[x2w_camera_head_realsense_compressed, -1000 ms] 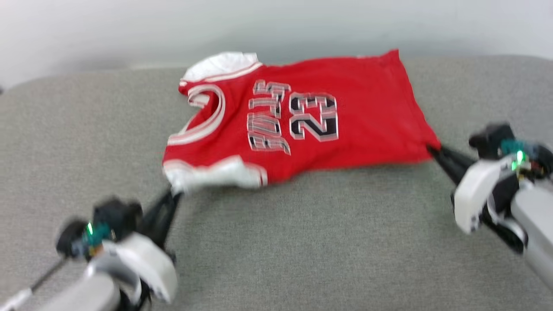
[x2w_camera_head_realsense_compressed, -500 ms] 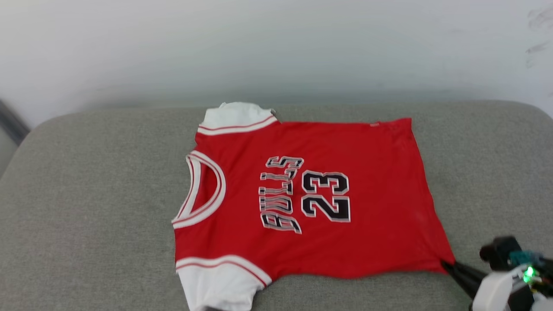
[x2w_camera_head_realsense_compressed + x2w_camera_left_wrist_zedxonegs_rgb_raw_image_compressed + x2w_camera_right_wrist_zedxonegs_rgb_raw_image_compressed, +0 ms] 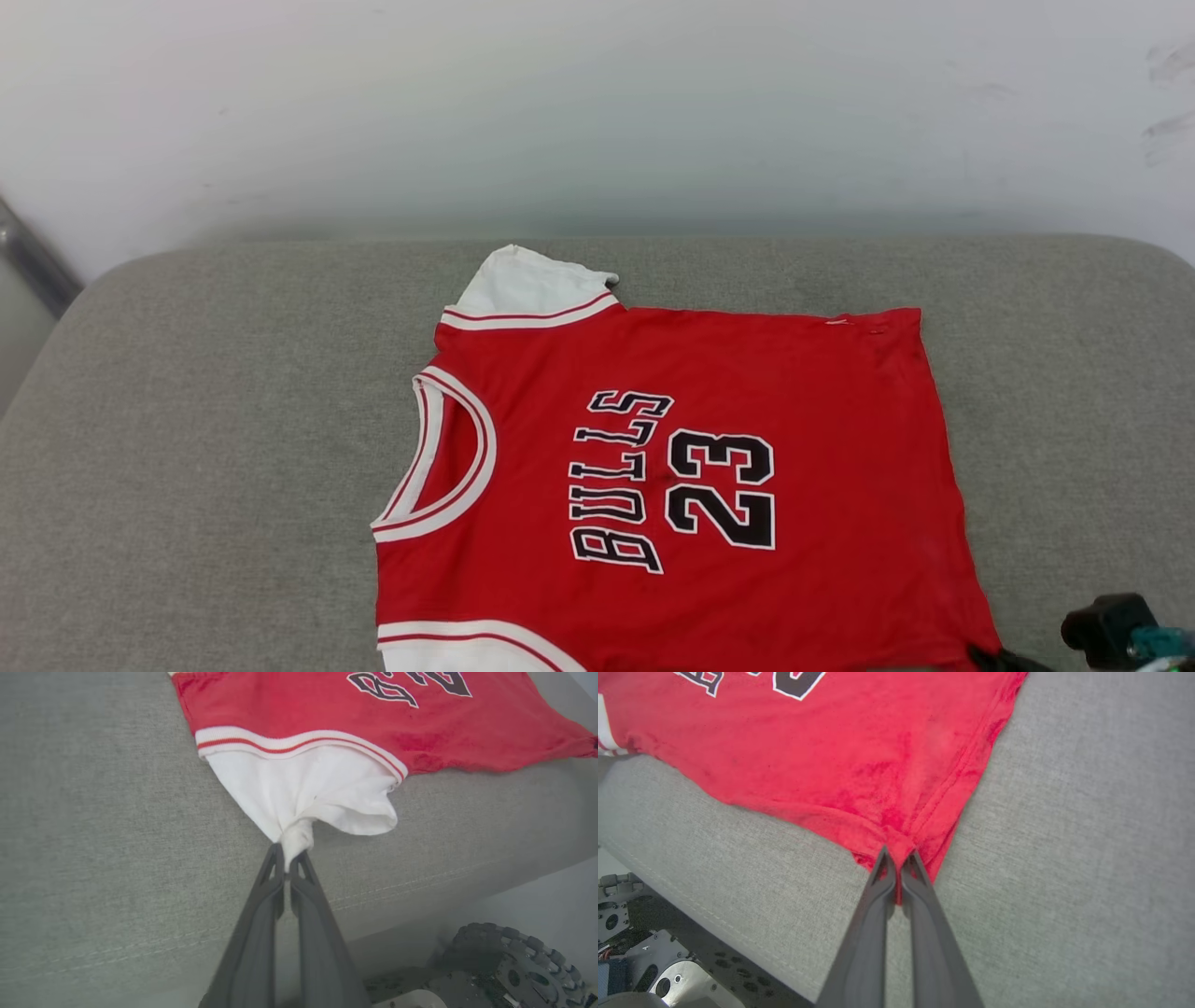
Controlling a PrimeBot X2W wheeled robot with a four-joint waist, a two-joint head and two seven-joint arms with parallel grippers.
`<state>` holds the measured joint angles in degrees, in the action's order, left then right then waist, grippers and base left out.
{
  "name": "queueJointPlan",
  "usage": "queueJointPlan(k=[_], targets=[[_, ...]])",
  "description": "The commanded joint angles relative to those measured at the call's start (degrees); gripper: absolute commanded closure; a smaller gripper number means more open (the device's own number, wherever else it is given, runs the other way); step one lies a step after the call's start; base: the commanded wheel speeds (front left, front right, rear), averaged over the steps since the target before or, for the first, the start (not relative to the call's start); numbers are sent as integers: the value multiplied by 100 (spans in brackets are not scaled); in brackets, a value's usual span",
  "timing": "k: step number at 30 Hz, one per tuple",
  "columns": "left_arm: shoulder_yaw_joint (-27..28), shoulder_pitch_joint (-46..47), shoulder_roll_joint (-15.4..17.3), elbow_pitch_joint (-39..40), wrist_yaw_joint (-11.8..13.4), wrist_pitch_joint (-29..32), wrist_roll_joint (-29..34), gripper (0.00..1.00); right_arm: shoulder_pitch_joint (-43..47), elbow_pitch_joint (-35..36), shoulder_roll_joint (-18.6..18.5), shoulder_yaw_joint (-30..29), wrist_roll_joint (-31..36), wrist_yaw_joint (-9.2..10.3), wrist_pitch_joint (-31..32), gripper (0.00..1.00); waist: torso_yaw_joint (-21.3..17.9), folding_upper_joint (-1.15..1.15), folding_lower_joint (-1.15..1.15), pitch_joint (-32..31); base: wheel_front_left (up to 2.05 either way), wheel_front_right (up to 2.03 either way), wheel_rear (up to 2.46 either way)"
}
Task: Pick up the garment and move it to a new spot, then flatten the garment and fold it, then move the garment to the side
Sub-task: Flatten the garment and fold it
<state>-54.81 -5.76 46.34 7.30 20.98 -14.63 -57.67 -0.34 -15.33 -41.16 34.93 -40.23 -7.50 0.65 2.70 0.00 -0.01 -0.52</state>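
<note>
Ok, both ends are clamped. The left gripper [image 3: 286, 855] is pinched tight on the cuff of the near white sleeve [image 3: 308, 788], with the cloth bunched to a point between the fingers. The right gripper [image 3: 899, 858] is closed on the near hem corner [image 3: 901, 844], which is puckered the same way.

Both grips are on one red basketball jersey [image 3: 691, 467], which has white sleeves, striped trim and black "BULLS 23" lettering. It lies face up on the grey woven fabric cushion [image 3: 187, 420], collar to the robot's left and hem to the right. The far sleeve is near the cushion's back edge, below the white wall [image 3: 560, 112].

Change over the last second: the whole head view has shifted, so that's partly camera motion, but the shirt was also pulled toward the robot. Another difference is that the body was blurred and rippled with a wavy near edge, and now it reads sharp, spread and nearly wrinkle-free.

My read is that relocation is done and flattening is almost there. The near edge sits close to the cushion's front seam, so pulling further risks dragging it off. Next is probably release, then fold.
</note>
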Motion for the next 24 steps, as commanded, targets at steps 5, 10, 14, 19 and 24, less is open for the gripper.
queueJointPlan(k=[5,10,14,19,24], targets=[[200,676,134,-55,-157,-20,380,100,-54,530,218,-693,319,3,323,100,-49,0,1,158,0,0,0],[314,1398,230,-37,-363,136,680,100,-161,928,348,-1164,482,2,596,100,-70,0,1,333,0,0,0],[406,1841,281,-34,-490,273,816,100,-301,1131,415,-1371,546,3,750,100,-102,0,1,475,0,0,0],[585,2551,267,-118,-695,479,911,100,-606,1326,495,-1547,634,3,951,100,-182,0,1,800,0,0,0],[708,3173,270,-484,-981,613,1006,100,-1014,1308,564,-1640,650,3,1071,100,-283,0,1,1148,0,0,0]])
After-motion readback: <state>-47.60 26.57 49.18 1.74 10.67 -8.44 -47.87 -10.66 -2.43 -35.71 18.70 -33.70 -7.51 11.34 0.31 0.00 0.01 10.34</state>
